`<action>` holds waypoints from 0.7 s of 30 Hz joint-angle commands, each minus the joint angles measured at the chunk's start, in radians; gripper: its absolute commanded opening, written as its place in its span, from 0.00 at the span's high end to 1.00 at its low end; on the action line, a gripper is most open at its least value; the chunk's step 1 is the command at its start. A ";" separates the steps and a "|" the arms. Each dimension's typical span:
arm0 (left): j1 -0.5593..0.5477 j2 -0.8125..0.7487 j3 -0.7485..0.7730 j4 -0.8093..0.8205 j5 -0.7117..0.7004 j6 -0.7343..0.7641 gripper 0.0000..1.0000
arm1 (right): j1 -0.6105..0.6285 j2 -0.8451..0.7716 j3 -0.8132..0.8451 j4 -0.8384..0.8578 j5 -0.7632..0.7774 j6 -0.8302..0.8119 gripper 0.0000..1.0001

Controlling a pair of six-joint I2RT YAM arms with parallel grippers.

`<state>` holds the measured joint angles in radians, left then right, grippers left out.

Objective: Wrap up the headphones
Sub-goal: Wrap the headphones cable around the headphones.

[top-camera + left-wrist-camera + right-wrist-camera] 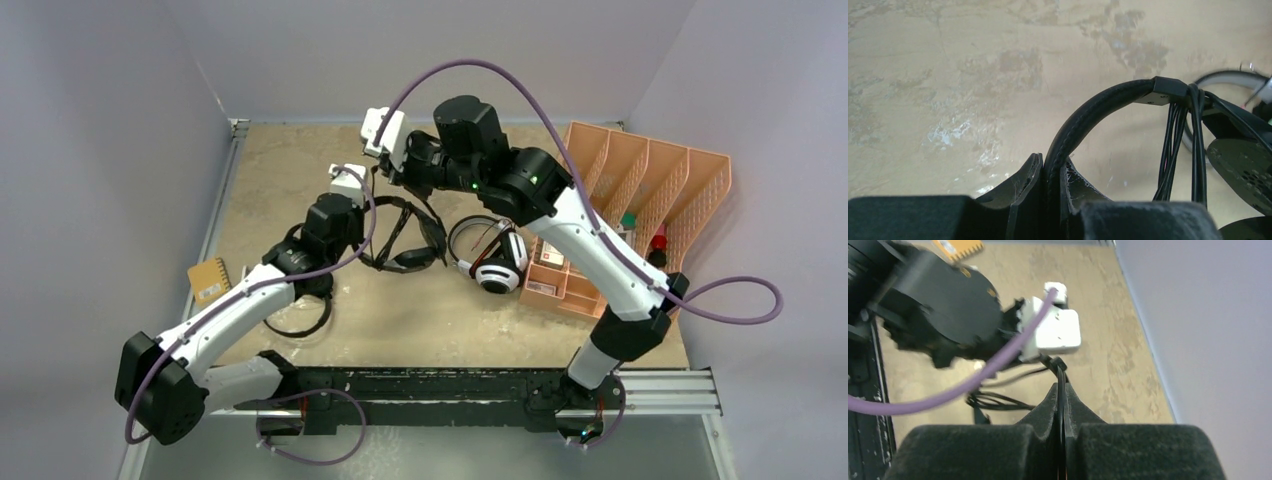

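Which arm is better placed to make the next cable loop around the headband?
Probably right: the right gripper pinches the thin cable, while the left gripper is clamped on the headband.

On my desk [290,160], headphones [400,240] are at the middle, a second pair [495,262] just right of them. A rack [700,170] stands far right, a notebook [209,279] far left.
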<state>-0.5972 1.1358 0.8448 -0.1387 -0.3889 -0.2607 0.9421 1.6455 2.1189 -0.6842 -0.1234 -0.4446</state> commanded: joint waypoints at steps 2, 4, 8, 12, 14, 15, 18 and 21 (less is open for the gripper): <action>-0.008 -0.120 -0.018 -0.031 0.169 0.132 1.00 | -0.154 -0.007 0.034 -0.025 -0.105 -0.064 1.00; -0.009 -0.149 -0.034 -0.030 0.219 0.139 1.00 | -0.207 0.008 0.034 -0.027 -0.169 -0.067 1.00; -0.009 -0.205 -0.053 -0.028 0.263 0.126 1.00 | -0.259 0.029 0.006 -0.033 -0.175 -0.080 1.00; -0.008 -0.255 -0.060 -0.034 0.287 0.119 1.00 | -0.375 0.007 -0.094 0.054 -0.339 -0.023 1.00; -0.009 -0.274 -0.050 -0.040 0.311 0.109 1.00 | -0.427 0.001 -0.135 0.097 -0.409 -0.004 1.00; -0.009 -0.285 -0.043 -0.041 0.317 0.100 1.00 | -0.446 0.004 -0.155 0.115 -0.441 0.005 1.00; -0.009 -0.318 -0.024 -0.027 0.319 0.051 1.00 | -0.494 0.013 -0.216 0.154 -0.525 0.036 1.00; -0.009 -0.348 -0.006 0.005 0.320 -0.026 1.00 | -0.545 0.000 -0.326 0.277 -0.624 0.118 1.00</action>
<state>-0.5987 0.8455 0.7883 -0.1974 -0.1226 -0.1871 0.4660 1.6867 1.8847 -0.6437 -0.5842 -0.4339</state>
